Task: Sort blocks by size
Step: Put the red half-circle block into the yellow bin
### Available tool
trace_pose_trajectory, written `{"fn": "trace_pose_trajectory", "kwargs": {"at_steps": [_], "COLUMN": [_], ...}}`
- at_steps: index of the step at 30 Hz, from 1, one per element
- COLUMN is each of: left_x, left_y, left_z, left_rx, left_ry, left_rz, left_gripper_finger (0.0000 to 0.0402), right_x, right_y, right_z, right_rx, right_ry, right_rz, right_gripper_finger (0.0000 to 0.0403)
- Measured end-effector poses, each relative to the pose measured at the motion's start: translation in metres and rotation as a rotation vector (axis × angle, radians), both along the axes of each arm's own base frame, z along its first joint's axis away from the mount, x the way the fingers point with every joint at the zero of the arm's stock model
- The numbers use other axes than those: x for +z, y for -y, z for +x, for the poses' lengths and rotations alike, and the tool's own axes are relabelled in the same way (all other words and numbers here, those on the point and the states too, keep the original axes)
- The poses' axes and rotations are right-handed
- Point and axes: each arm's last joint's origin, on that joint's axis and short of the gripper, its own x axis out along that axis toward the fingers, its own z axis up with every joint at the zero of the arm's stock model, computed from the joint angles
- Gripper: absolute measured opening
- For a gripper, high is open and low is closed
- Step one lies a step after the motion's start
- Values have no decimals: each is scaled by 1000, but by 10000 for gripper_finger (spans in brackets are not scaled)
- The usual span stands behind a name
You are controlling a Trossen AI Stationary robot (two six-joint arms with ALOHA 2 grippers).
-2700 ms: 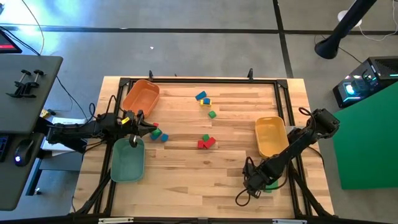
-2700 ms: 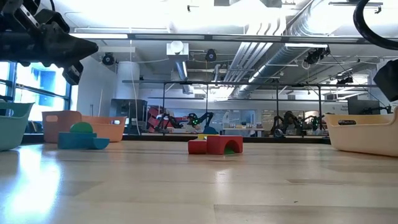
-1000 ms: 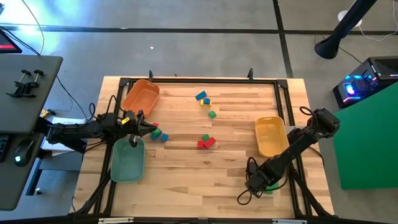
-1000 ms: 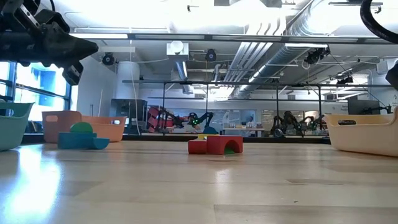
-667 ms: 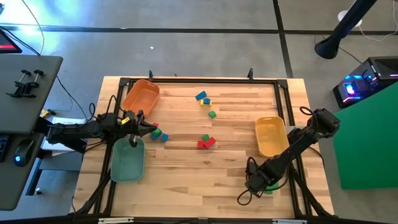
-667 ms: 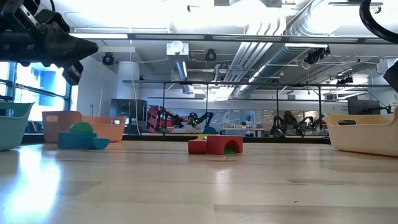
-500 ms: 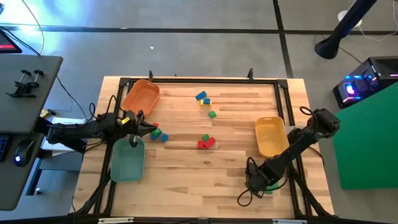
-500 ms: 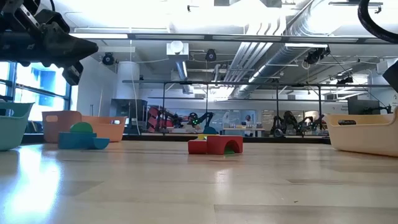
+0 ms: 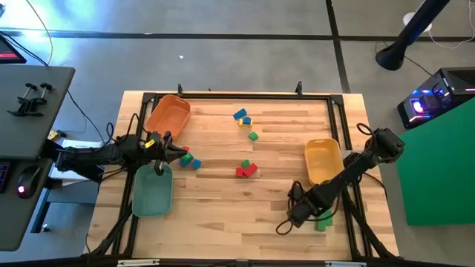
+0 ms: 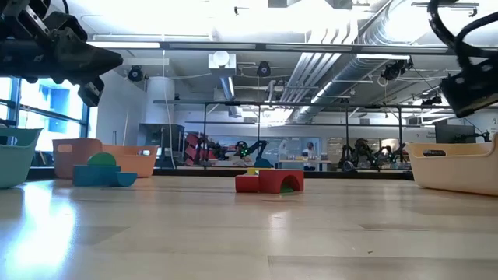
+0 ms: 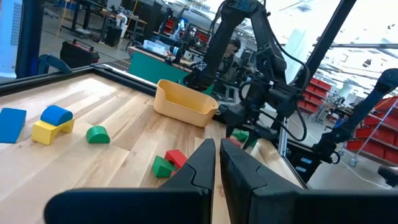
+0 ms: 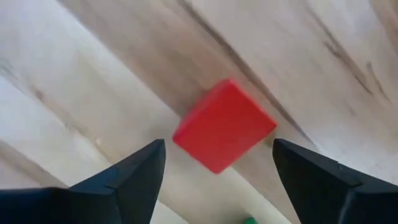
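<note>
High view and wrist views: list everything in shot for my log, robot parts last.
Table: 1, light wood.
Trays: 3; orange tray far left, teal tray near left, yellow tray right.
Far blocks: 4; blue slab, blue piece on yellow, green piece.
Centre blocks: red and green, touching; count unclear.
Left blocks: green, red, blue, between orange and teal trays.
Red block: 1, under the right end effector.
Green blocks: at least 2, near right corner.
Left end effector: shut, beside the left blocks.
Right end effector: open, near right.
</note>
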Motion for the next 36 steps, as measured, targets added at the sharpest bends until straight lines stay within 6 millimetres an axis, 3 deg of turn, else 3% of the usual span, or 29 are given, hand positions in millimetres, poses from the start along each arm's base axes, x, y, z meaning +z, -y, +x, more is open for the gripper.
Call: {"fn": "trace_pose_trajectory", "kwargs": {"at_steps": [15, 30, 33, 36], "left_x": [0, 0, 0, 0], "left_y": [0, 0, 0, 0], "left_z": [0, 0, 0, 0], "left_rx": [0, 0, 0, -1], "left_ry": [-1, -2, -2, -2], "left_rz": [0, -2, -2, -16], "left_gripper_finger": [12, 12, 12, 12], "right_x": [-5, -7, -5, 9], "right_y": [14, 13, 11, 2], "right_z": [7, 6, 9, 22], "right_rx": [-122, -129, -86, -29], "right_ry": [35, 25, 44, 127], "right_rz": [-27, -5, 11, 35], "right_gripper_finger": [289, 134, 131, 131]}}
